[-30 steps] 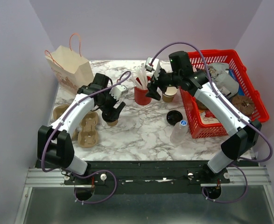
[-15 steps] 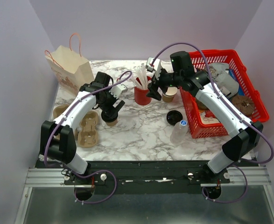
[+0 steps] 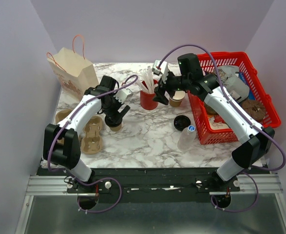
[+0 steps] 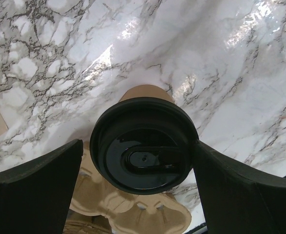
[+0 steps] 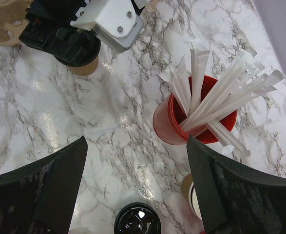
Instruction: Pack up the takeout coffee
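Observation:
The takeout coffee (image 3: 116, 126), a small tan cup with a black lid, stands on the marble table beside the cup carrier (image 3: 86, 134). My left gripper (image 3: 115, 115) is right over it. In the left wrist view the lid (image 4: 143, 145) sits between the open fingers. The right finger (image 4: 230, 190) touches its rim and the left finger (image 4: 40, 180) stands a small gap away. The cup's tan side also shows in the right wrist view (image 5: 85, 67). My right gripper (image 3: 160, 95) is open and empty above the table by the red cup (image 3: 146, 99).
The red cup (image 5: 194, 119) holds several wrapped straws. A lidless tan cup (image 3: 176, 99) and a loose black lid (image 3: 182, 122) lie right of it. A clear bottle (image 3: 186, 138) leans by the red basket (image 3: 216, 131). A paper bag (image 3: 73, 70) stands back left.
My left arm has shifted a little, with the gripper staying over the coffee cup. The cup has hardly moved. My right arm has barely moved.

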Robot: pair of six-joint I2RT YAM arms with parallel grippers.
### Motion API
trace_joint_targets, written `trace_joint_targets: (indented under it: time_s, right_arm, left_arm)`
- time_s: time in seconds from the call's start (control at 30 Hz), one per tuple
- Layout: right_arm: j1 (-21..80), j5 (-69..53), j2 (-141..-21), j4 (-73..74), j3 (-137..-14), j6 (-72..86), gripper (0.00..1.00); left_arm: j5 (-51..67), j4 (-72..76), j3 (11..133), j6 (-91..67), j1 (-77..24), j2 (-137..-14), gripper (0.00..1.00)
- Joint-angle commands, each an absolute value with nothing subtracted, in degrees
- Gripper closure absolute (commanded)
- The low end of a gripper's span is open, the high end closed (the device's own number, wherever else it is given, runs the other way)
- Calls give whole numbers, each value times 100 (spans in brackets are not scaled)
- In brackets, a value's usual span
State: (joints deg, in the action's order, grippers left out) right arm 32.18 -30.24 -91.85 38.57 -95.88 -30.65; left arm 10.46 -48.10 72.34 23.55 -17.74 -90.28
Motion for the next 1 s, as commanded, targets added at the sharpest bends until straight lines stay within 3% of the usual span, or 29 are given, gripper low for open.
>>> trace_joint_targets:
  time_s: [0.0,0.73,0.97]
  right_arm:
    - [3208,-3006,-9229,3727,-9624,-3111,9]
    - [3199,-3006,-9308,3779,-9650,-3094,8]
    - [3191,-3015,-9308,3779,-9650,-3094,8]
  left_arm:
    - [519,-4755,7172,2311,-1740,-9009,1]
    - [105,-4834,7584,2268,-888,-9263,1]
    - [667,-5044,7980,2224,-879,-9141,1]
